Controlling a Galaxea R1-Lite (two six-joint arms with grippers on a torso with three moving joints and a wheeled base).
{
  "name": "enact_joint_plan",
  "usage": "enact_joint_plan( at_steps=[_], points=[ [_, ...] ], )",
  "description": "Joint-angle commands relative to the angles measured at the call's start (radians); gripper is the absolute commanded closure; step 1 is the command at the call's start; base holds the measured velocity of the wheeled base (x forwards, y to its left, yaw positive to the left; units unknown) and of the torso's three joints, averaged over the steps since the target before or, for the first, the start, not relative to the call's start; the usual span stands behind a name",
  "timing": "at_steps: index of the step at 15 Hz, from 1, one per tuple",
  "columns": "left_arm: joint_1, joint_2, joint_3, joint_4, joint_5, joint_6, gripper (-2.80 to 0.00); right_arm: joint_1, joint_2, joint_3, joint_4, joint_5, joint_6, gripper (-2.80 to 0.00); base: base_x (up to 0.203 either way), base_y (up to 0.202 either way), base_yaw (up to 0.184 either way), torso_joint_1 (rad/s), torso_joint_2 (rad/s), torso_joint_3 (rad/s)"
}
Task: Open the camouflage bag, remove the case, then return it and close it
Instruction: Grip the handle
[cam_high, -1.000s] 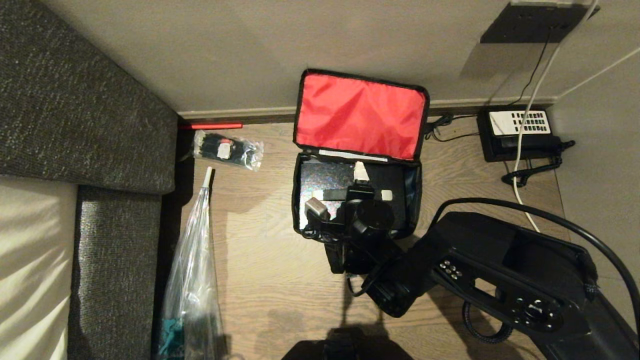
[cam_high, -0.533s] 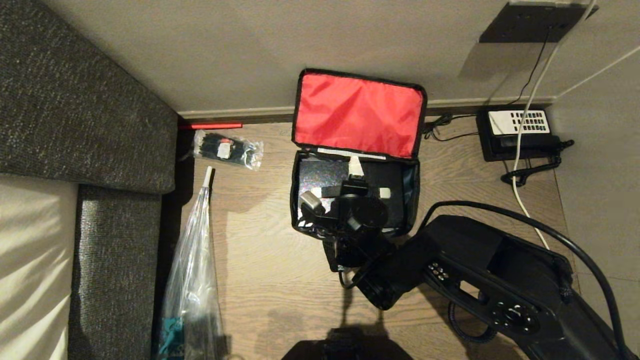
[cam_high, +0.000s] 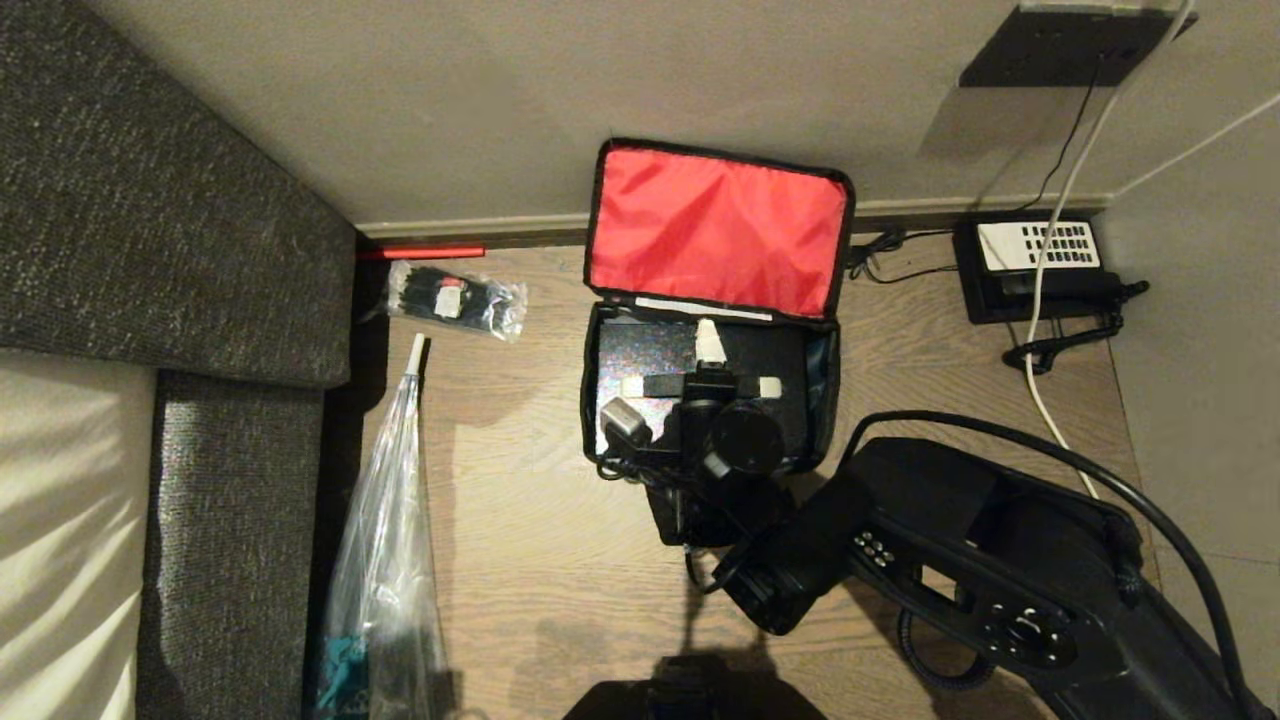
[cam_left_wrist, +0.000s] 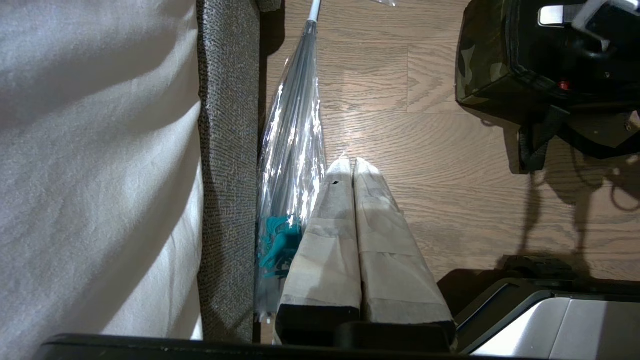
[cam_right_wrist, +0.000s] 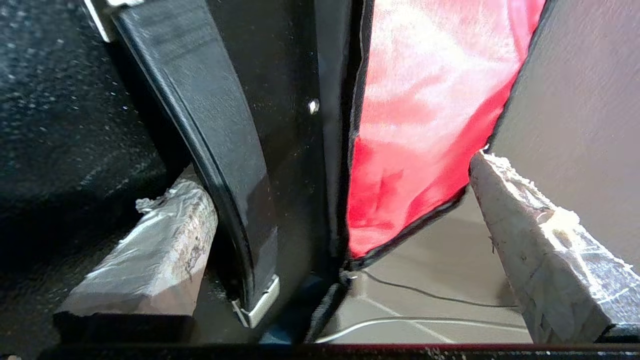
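Since the camouflage bag already lies unzipped on the wooden floor, with its red-lined lid thrown back against the wall, we count the opening step as done. The case sits inside the bag, its speckled top facing up and its handle across the middle. We have our right gripper lowered over that handle with its jaws spread wide: one fingertip rests just beside the handle on the case's top, the other hangs above the case on the lid side of the handle, so nothing is gripped. Whether the case is on its way out or freshly returned, we cannot tell from this alone (the wide jaws fit either reading). At the least, closing the lid remains. Our left gripper is parked high beside the sofa, fingers pressed together and empty.
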Motion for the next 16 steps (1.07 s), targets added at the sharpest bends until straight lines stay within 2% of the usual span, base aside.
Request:
enact_joint_plan(
  at_steps=[1,5,12,15,16],
  points=[
    [0.0,0.0,0.003,0.0,0.0,-0.001,0.0,-0.001,0.018,-0.022,-0.007,-0.01,-0.046,-2.8,0.0,0.0,0.0,0.0,0.0,0.0],
    [0.0,0.0,0.003,0.0,0.0,-0.001,0.0,0.002,0.066,-0.1,-0.014,-0.022,-0.062,-2.8,0.0,0.0,0.0,0.0,0.0,0.0],
    [0.0,0.0,0.003,0.0,0.0,-0.001,0.0,-0.001,0.054,-0.109,-0.014,-0.023,-0.065,-2.8,0.0,0.0,0.0,0.0,0.0,0.0],
    [0.0,0.0,0.003,0.0,0.0,-0.001,0.0,-0.006,0.034,-0.089,-0.014,-0.051,-0.098,-2.8,0.0,0.0,0.0,0.0,0.0,0.0],
    [0.0,0.0,0.003,0.0,0.0,-0.001,0.0,-0.006,0.042,-0.072,-0.014,-0.07,-0.136,-2.8,0.0,0.0,0.0,0.0,0.0,0.0]
  ],
)
